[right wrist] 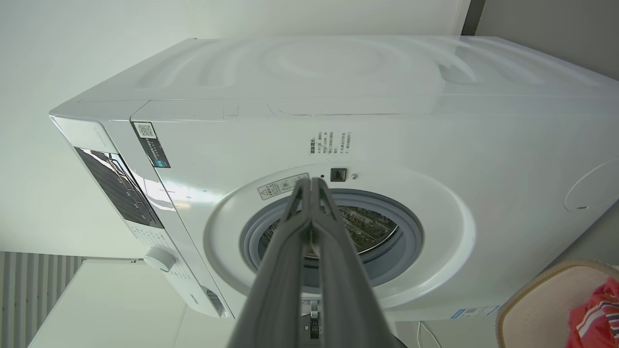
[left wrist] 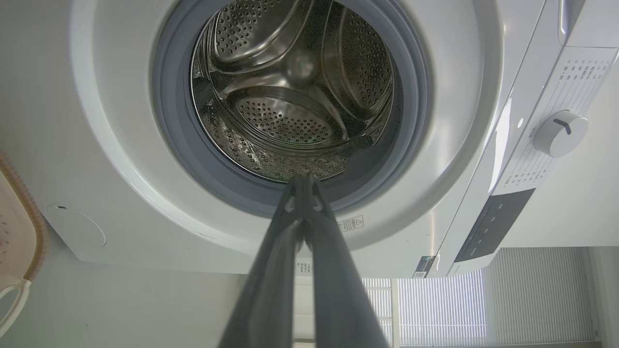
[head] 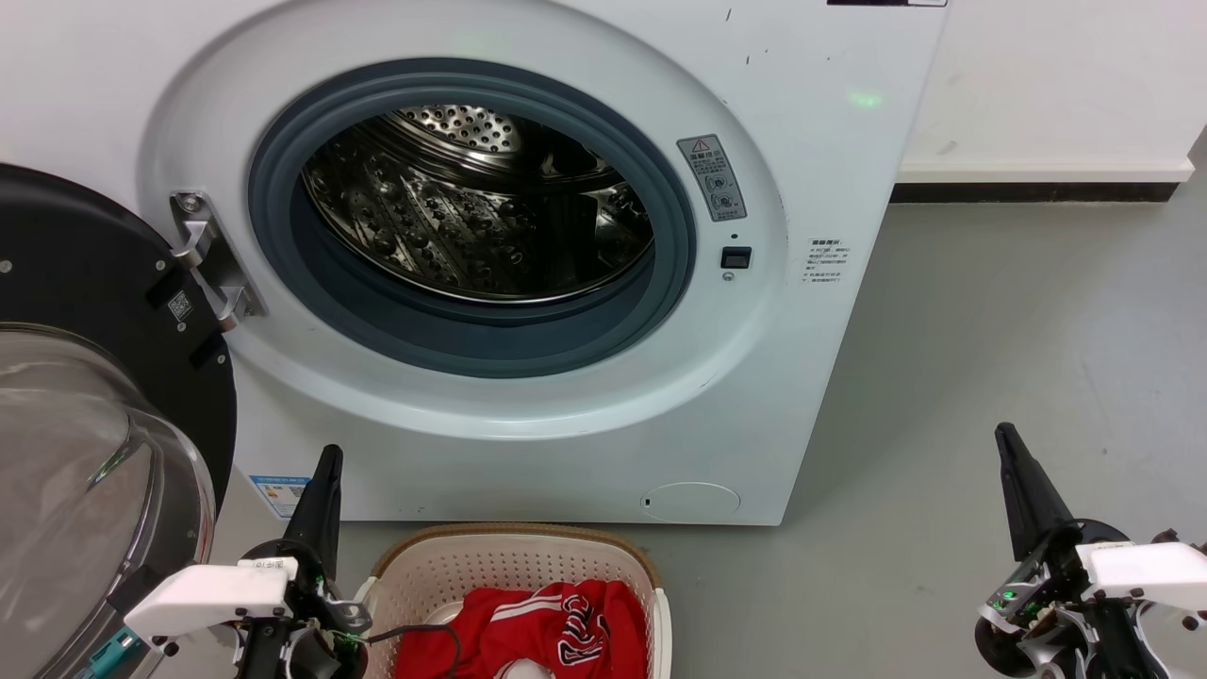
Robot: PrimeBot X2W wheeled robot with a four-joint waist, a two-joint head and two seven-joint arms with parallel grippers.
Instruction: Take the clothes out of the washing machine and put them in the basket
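The white washing machine [head: 528,443] stands open, and its steel drum [head: 481,203] holds no fabric that I can see. Red clothes [head: 537,627] with white trim and lettering lie in the cream basket [head: 514,556] on the floor in front of it. My left gripper [head: 325,462] is shut and empty, just left of the basket, pointing up at the machine. My right gripper [head: 1007,438] is shut and empty over the floor, far right of the basket. The left wrist view looks into the bare drum [left wrist: 295,92] past the shut fingers [left wrist: 303,181]. The right wrist view catches the clothes [right wrist: 597,314] at its lower right.
The black-framed glass door [head: 85,405] hangs open at the left, close to my left arm. Grey floor [head: 1018,358] stretches to the right of the machine up to a white wall with a dark skirting [head: 1037,191].
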